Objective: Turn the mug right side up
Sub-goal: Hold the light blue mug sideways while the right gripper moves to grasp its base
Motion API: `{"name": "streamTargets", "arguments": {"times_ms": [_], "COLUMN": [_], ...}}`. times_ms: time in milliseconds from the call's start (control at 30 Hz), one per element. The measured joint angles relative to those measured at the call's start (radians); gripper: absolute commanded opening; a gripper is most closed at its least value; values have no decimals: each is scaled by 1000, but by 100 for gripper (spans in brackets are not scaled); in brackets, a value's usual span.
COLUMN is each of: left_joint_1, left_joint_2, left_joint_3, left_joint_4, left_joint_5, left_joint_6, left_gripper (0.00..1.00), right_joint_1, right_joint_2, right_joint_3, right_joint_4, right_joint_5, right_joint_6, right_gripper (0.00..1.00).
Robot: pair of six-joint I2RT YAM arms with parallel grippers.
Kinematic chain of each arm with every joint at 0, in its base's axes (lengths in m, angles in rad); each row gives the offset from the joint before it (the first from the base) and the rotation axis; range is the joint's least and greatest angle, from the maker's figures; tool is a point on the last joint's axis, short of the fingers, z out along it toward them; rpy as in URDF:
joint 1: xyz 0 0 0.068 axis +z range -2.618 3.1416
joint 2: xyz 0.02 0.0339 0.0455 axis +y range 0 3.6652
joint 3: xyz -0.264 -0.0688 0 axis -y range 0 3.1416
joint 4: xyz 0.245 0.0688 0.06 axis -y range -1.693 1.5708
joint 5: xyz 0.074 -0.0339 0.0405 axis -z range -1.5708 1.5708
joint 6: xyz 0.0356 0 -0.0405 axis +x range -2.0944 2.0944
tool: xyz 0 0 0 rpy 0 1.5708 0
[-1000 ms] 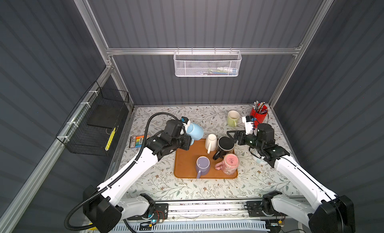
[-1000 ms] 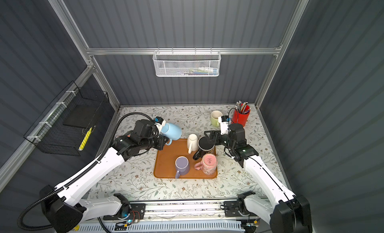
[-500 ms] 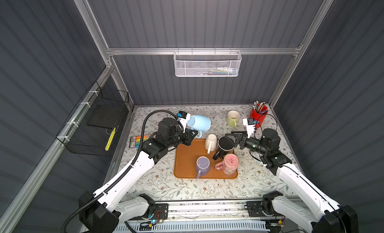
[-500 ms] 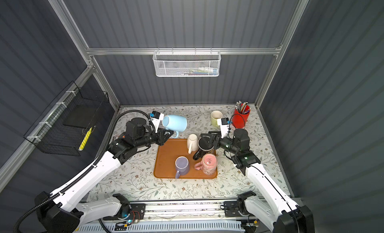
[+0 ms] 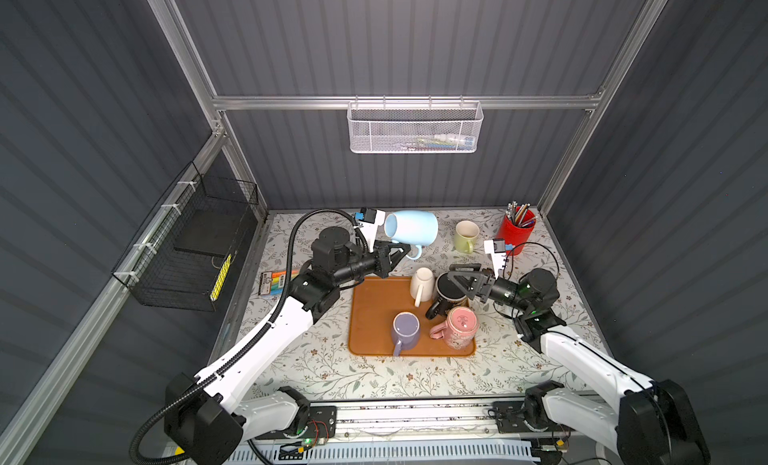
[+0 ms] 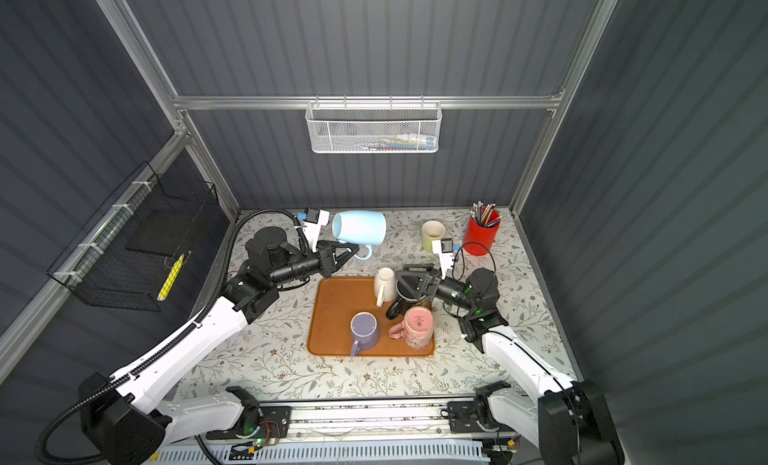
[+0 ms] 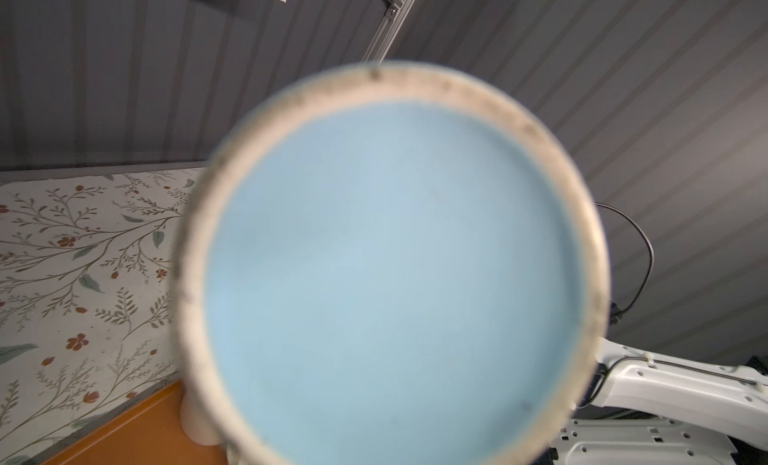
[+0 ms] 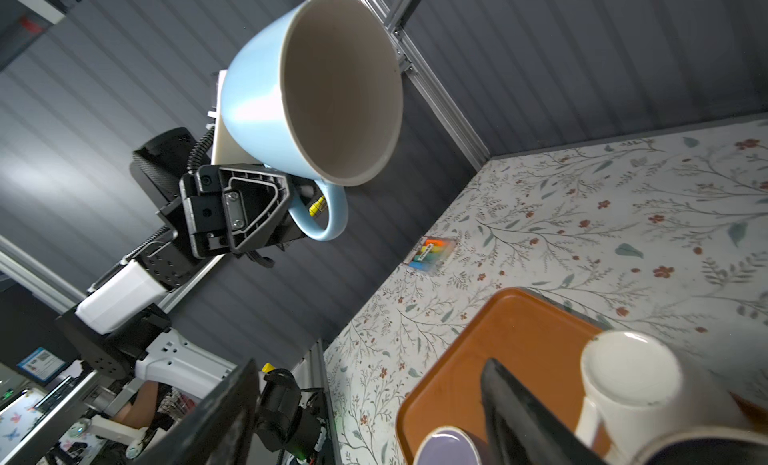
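Up on the left, the left pincer [image 5: 402, 251] is clenched on the handle of the light blue mug [image 5: 413, 228]. That mug's held sideways in the air over the desk [image 5: 311, 359], mouth facing right. Further right, the right pincer [image 5: 457, 277] is released, jaws spread, well above the black mug [image 5: 445, 293] on the orange tray [image 5: 374, 317].

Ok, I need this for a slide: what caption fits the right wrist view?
The left end effector holds the light blue mug by its handle in mid-air, mouth facing sideways.
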Motion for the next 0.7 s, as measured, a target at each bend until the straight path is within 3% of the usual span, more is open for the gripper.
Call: {"name": "streamTargets", "arguments": {"times_ms": [300,700], "left_joint_1": [13,19], "left_joint_2": [72,164], "left_joint_3": [0,0], "left_joint_4": [171,338], "left_joint_5": [79,151], "left_joint_6": [-82,-174], "left_gripper": [0,0], "right_joint_1": [11,40], "right_joint_2": [166,256], "right_joint_3": [23,164], "right_joint_4": [365,480], "right_joint_5": [-76,-80], "right_joint_6": [209,295], "right_gripper": [84,75]}}
